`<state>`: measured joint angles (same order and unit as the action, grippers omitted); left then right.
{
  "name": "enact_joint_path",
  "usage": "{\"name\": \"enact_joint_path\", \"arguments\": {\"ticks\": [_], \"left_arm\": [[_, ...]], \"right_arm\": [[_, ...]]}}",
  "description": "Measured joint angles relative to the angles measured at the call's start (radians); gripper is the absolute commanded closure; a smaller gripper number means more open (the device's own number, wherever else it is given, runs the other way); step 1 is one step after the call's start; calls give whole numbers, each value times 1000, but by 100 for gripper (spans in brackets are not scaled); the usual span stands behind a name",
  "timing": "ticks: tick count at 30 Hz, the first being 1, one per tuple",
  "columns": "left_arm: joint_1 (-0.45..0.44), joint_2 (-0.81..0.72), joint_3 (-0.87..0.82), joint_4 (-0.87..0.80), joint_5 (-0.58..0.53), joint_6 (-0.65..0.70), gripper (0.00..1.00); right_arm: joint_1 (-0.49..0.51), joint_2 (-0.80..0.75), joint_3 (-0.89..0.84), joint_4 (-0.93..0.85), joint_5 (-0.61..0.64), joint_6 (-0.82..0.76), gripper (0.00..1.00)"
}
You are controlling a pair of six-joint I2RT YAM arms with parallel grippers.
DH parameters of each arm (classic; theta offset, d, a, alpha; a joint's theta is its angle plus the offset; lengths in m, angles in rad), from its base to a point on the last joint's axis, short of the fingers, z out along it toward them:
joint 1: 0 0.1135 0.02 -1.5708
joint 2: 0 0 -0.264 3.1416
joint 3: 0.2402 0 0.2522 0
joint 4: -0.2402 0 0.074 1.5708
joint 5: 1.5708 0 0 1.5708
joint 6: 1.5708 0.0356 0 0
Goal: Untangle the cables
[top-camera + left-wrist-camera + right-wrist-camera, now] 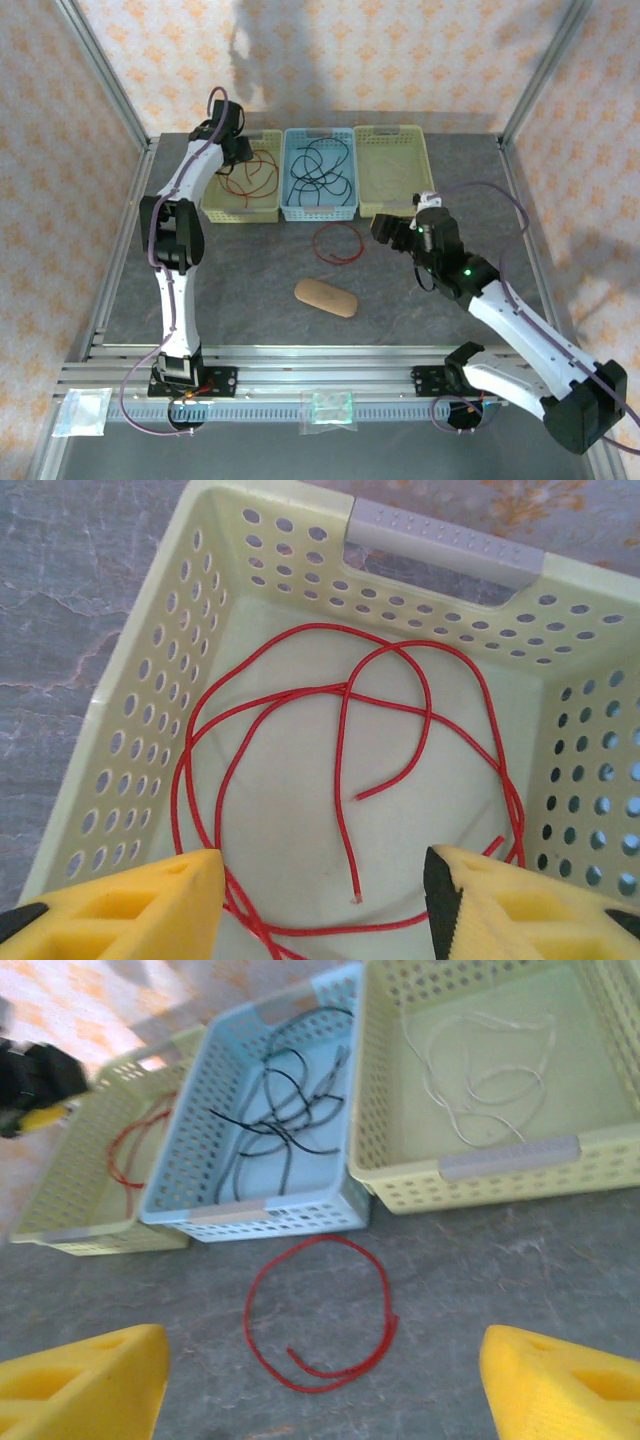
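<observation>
Left gripper [320,885]: fingers apart, holding nothing, above the far-left yellow basket [150,680], where a red cable [345,690] lies coiled.
Right gripper [320,1348]: jaws wide, empty, over a red loop [322,1239] on the table [520,1260].
Beyond: blue basket [270,1215] with black cables [285,1110]; right yellow basket [510,1160] with white cable [480,1080].
Near centre: tan pad [325,297].

Bright even light, soft shadows on back wall [300,70], right wrist view blurred
</observation>
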<state>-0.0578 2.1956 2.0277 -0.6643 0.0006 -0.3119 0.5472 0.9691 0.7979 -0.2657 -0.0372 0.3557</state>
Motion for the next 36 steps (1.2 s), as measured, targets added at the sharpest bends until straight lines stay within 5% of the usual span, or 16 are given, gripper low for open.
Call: {"name": "enact_joint_path", "arguments": {"ticks": [7, 15, 24, 36], "left_arm": [[-14, -334, -331, 127, 74, 26, 42], [-172, -730, -719, 334, 118, 13, 41], [-198, -969, -1180, 447, 165, -181, 39], [-198, -1177, -1396, 544, 244, -320, 37]], "right_arm": [[1, 171, 53, -89, 21, 22, 30], [9, 370, 94, -113, -14, 23, 37], [163, 597, 266, -109, -14, -16, 45], [336, 896, 438, -35, 132, 19, 57]]}}
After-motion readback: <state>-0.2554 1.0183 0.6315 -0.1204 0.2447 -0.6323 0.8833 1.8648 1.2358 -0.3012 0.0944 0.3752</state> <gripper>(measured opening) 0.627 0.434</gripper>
